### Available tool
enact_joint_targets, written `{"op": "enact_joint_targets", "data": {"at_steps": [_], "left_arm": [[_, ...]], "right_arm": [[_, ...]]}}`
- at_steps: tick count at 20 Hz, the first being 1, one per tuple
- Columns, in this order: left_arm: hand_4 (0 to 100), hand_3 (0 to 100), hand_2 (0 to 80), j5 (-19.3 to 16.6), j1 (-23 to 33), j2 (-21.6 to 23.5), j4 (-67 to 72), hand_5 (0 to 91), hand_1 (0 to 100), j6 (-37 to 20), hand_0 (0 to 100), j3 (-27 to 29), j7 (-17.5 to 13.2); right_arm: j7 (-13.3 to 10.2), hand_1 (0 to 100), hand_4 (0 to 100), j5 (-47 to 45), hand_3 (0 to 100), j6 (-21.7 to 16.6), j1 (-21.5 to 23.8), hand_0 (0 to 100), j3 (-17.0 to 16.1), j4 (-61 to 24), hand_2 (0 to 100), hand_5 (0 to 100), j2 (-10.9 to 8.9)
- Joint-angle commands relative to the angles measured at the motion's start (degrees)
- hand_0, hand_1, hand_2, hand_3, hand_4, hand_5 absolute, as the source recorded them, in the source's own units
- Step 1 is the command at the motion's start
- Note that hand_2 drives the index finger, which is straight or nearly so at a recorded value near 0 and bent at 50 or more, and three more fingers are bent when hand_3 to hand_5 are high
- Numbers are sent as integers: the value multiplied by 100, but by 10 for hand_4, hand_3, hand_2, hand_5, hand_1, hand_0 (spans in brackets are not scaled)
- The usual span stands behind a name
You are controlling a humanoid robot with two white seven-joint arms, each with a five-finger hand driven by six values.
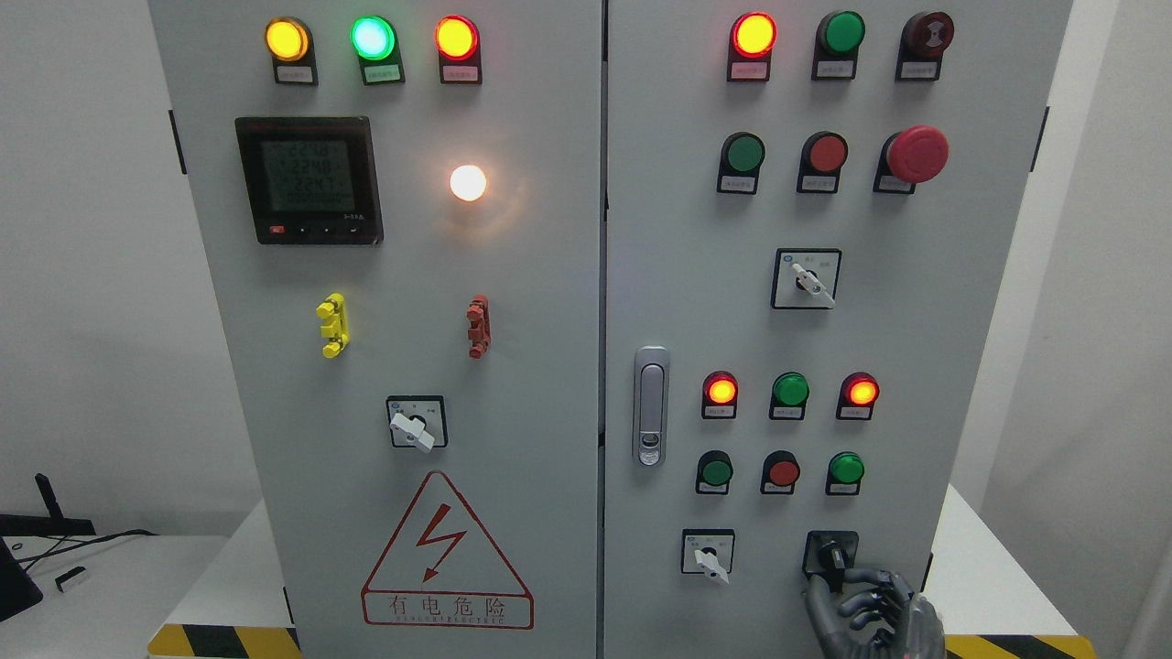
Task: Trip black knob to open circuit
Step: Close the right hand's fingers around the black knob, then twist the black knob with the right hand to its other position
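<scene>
The black knob (831,554) sits in a black square plate at the lower right of the grey cabinet's right door (678,275), its handle pointing down and slightly right. My right hand (838,586) comes up from the bottom edge just below the knob. Its dark fingers (870,578) curl in from the right and the thumb rises on the left, closing around the knob's lower end. The left hand does not show.
A white selector switch (710,556) sits left of the knob, with green and red buttons (783,471) and lit lamps (721,392) above it. The door latch (650,405) is near the door seam. The white table edge (989,586) carries yellow-black tape.
</scene>
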Motion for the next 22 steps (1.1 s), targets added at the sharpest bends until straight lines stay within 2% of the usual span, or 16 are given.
{"op": "enact_joint_targets", "data": {"at_steps": [1, 22], "left_arm": [[0, 0, 0, -176, 0, 2, -2, 0, 389, 3, 120, 0, -4], [0, 0, 0, -176, 0, 2, -2, 0, 389, 3, 120, 0, -4]], "right_arm": [[16, 726, 819, -5, 769, -11, 5, 299, -165, -5, 512, 955, 19], [43, 727, 834, -49, 779, -11, -30, 301, -121, -5, 517, 960, 19]]}}
